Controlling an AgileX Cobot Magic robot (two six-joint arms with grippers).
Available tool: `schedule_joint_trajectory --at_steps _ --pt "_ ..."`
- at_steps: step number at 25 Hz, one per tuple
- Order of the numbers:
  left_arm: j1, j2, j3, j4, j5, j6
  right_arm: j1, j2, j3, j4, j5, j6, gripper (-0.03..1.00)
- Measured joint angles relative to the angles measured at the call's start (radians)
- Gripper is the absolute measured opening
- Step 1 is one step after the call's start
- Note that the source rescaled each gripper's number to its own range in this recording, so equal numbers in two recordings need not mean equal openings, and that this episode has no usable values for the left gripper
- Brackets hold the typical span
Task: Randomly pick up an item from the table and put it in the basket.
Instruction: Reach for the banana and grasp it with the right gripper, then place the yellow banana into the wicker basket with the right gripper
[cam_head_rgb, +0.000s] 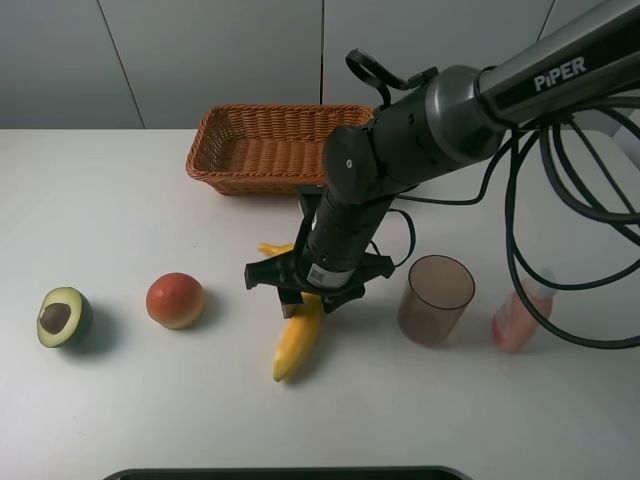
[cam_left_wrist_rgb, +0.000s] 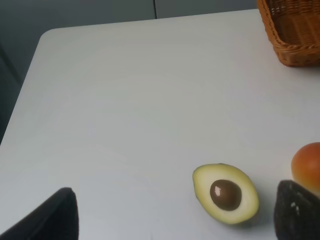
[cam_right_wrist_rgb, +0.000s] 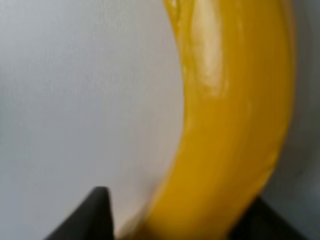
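Note:
The yellow banana lies on the white table in front of the reddish-brown wicker basket. My right gripper is down over the banana's middle and hides it. In the right wrist view the banana fills the space between the dark fingertips, with a thin strip of table showing beside one; the right gripper is open around it. My left gripper is open and empty above the table's left part, out of the high view.
A halved avocado and a round red-orange fruit lie left of the banana. A brown translucent cup and a pink bottle stand to its right. The basket's corner shows in the left wrist view.

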Motion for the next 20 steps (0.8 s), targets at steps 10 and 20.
schedule_joint_trajectory --at_steps 10,20 --pt "0.000 0.000 0.000 0.000 0.000 0.000 0.000 0.000 0.000 0.000 0.006 -0.002 0.04" --pt "0.000 0.000 0.000 0.000 0.000 0.000 0.000 -0.163 -0.005 -0.030 0.044 -0.011 0.04"
